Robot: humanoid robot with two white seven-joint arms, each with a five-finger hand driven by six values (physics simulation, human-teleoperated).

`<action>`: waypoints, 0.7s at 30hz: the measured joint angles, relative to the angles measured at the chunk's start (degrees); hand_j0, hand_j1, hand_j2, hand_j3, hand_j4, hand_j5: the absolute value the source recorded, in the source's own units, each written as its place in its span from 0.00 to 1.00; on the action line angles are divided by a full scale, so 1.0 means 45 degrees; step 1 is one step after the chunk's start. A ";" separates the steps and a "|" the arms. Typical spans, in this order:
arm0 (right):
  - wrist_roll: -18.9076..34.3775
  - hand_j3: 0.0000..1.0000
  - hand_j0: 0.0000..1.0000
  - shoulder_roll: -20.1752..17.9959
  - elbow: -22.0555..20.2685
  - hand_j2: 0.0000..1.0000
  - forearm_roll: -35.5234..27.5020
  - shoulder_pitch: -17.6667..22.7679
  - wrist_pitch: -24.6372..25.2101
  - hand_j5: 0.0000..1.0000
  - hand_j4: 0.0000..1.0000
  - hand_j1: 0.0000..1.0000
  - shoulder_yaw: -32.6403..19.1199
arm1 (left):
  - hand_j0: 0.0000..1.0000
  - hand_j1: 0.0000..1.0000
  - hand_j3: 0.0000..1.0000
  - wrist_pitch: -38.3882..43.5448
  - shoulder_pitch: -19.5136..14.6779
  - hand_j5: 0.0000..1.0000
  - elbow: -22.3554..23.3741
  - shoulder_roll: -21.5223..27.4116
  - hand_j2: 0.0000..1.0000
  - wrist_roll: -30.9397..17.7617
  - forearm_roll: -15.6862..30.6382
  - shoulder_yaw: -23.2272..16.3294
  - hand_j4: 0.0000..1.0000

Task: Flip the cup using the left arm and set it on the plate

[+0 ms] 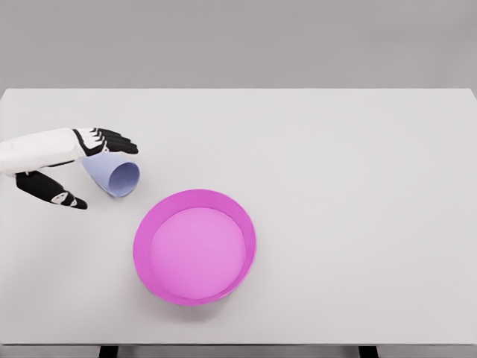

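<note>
A light blue cup (113,174) lies on its side on the white table, its mouth turned toward the lower right. My left hand (104,175) reaches in from the left edge and straddles the cup's closed end. Its black fingers (112,142) stretch over the cup's far side, touching or nearly touching it. The thumb (56,194) points out on the near side, apart from the cup. The hand looks open, with no firm hold. A magenta plate (141,257) with a raised rim sits just to the lower right of the cup.
The white table (358,186) spans the whole view, its front edge running along the bottom and its far edge against a grey wall. Nothing else stands on it.
</note>
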 measured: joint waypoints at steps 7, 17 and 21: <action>-0.0003 1.00 1.00 0.0000 0.0032 1.00 -0.0002 0.0059 0.0003 1.00 1.00 1.00 -0.0029 | 1.00 1.00 1.00 0.0003 -0.0840 1.00 0.1130 -0.0071 1.00 0.0001 0.0276 -0.0489 1.00; -0.0003 1.00 1.00 0.0000 0.0038 1.00 -0.0002 0.0059 0.0003 1.00 1.00 1.00 -0.0046 | 1.00 1.00 1.00 0.0000 -0.2910 1.00 0.3495 -0.1057 1.00 0.0000 -0.0512 -0.2906 1.00; -0.0003 1.00 1.00 0.0000 0.0038 1.00 -0.0002 0.0059 0.0003 1.00 1.00 1.00 -0.0047 | 1.00 1.00 1.00 0.0011 -0.3828 1.00 0.4723 -0.1411 1.00 0.0002 -0.0479 -0.3759 1.00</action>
